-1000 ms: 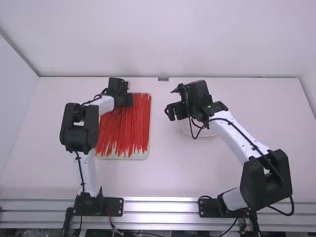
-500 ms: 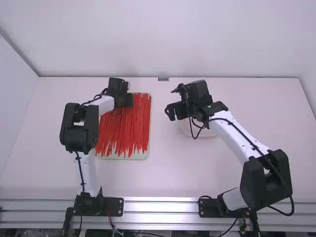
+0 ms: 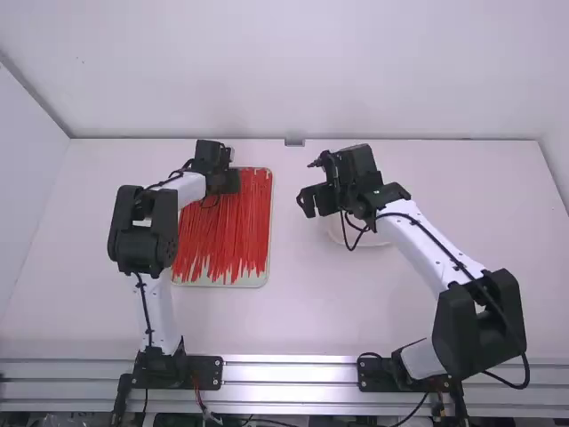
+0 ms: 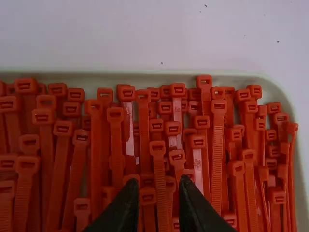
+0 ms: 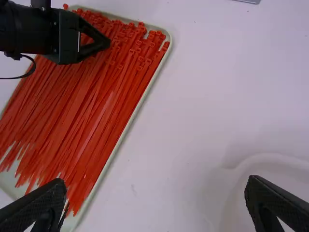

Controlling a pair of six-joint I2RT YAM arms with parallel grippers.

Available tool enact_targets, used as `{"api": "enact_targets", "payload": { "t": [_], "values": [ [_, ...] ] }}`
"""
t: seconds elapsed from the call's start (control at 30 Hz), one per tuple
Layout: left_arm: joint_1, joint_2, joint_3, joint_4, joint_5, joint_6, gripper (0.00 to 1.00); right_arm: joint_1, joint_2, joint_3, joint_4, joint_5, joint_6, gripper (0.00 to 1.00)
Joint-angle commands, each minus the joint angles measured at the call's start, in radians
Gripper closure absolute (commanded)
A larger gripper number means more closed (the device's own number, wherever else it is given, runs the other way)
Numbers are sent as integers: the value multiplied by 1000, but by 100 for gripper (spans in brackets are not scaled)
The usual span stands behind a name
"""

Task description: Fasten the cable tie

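Still no shift: left hand (image 4: 158, 180) spread over cable ties (image 4: 72, 135), right hand (image 5: 154, 183) likewise spread.

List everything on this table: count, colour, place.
table: one, white, under everything.
shallow rectangular tray: one, pale cream, left of the table's middle.
flat plastic cable ties: many, red, heaped lengthwise in the tray.
rounded plastic container: one, white, right of the tray.
left gripper: one, black, open, fingertips among tie heads at the tray's far end.
right gripper: one, black, wide open, above the container.
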Motion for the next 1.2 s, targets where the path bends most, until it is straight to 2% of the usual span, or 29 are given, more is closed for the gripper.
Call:
{"api": "enact_targets", "payload": {
  "t": [0.0,1.17],
  "values": [
    [-9,13,9,-4,-8,8,77,-2,8,28,2,2,-4,2],
    [-9,13,9,-34,-34,23,77,-2,8,28,2,1,0,1]
  ]
}}
